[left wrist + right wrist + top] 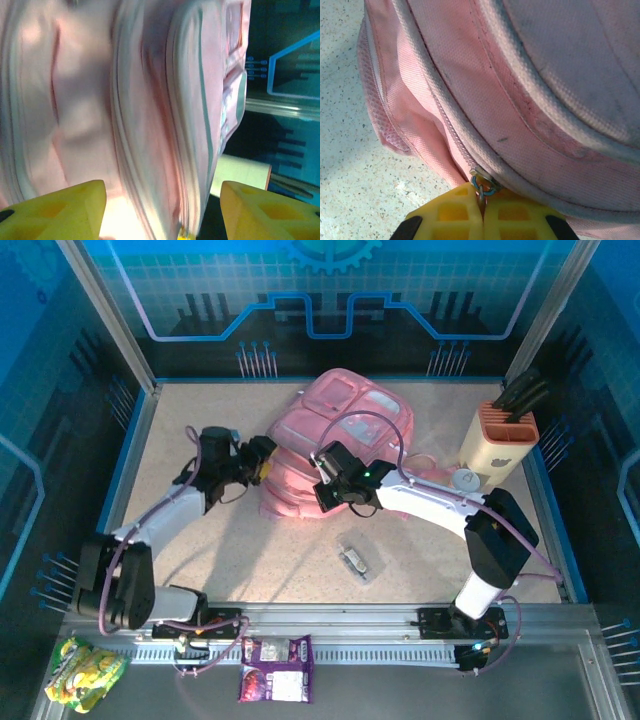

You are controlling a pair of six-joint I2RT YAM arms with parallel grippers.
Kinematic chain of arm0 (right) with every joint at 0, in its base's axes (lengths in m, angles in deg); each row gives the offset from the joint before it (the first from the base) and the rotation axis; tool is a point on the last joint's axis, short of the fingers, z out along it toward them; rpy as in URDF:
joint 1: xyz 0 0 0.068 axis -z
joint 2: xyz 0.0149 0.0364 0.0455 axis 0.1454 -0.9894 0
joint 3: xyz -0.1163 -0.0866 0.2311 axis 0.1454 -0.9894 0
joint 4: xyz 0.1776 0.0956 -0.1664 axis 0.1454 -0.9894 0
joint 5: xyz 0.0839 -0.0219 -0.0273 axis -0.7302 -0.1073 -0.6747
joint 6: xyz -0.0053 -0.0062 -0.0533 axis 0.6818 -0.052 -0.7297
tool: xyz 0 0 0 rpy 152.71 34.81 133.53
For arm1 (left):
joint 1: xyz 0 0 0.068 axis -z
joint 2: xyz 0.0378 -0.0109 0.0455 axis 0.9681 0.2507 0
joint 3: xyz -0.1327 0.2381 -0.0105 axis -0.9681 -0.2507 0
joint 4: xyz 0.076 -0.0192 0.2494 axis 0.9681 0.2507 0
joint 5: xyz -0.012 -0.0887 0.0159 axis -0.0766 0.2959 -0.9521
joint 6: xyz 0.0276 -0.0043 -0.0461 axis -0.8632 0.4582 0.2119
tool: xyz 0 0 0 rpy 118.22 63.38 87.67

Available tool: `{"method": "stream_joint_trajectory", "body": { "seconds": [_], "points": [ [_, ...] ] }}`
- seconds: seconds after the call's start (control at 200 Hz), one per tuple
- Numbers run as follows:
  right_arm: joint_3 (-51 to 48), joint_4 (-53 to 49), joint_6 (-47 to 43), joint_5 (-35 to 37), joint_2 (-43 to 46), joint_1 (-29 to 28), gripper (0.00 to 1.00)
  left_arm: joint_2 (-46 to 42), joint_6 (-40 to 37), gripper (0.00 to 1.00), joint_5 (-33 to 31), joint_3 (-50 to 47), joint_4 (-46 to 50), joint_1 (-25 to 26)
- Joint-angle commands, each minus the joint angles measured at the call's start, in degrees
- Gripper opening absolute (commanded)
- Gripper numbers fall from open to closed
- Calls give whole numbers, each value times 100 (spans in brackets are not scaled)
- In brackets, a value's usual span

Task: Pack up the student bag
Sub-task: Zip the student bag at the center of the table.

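Top external view: the student bag point(340, 440) lies on the table point(250, 550), around the middle and reaching toward the far edge, with its pale front pocket panels facing up. Both arms reach in to its near end. The left gripper point(262, 462) is at the bag's left side and the right gripper point(325, 490) is at the bag's near edge, a little right of the left one.

From the left wrist, the yellow fingers point(60, 212) stand well apart with nothing pinched between them. The pink fabric of the bag point(125, 100) is close in front of the gap (the picture is blurred, so I cannot tell whether a finger touches the cloth).

From the right wrist, the two yellow fingers of the right gripper point(482, 215) are pressed together, and the small metal zip pull point(481, 186) disappears between their tips. The zip point(455, 140) runs up from there along the curved seam of the bag point(530, 90), and speckled table surface shows to the left.

Elsewhere, a beige knife block point(497, 445) with dark handles stands near the far right corner. A small clear packet point(355, 562) lies toward the near edge, well apart from the bag. A purple snack packet point(275, 668) and a yellow-green one point(85, 670) lie in front of the near rail.
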Motion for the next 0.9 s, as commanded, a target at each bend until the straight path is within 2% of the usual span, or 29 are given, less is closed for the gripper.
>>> {"method": "stream_joint_trajectory", "body": {
  "seconds": [0.0, 0.245, 0.365, 0.51, 0.68, 0.795, 0.88, 0.895],
  "points": [
    [39, -21, 133, -29, -7, -42, 0, -251, 855, 62, -504, -295, -373, 470],
    [69, -25, 105, 44, -54, -70, 0, -74, 1842, 54, -1338, -459, -976, 1506],
    [69, 67, 107, 12, -83, -75, 0, 186, 2025, 45, -1693, -266, -874, 1796],
    [106, 52, 109, 40, -120, -75, 0, 628, 2260, 34, -1805, -107, -979, 1979],
    [132, 40, 123, 100, -129, -66, 0, 698, 2406, 29, -2116, -223, -895, 2021],
    [167, 19, 90, 95, -155, -61, 0, 651, 2352, 15, -2359, -213, -602, 2013],
    [194, -114, 58, 231, -125, -66, 0, 506, 2259, 0, -2542, -220, -389, 1972],
    [194, -137, 40, 250, -110, -66, 0, 480, 2237, 0, -2576, -215, -314, 1961]
  ]
}}
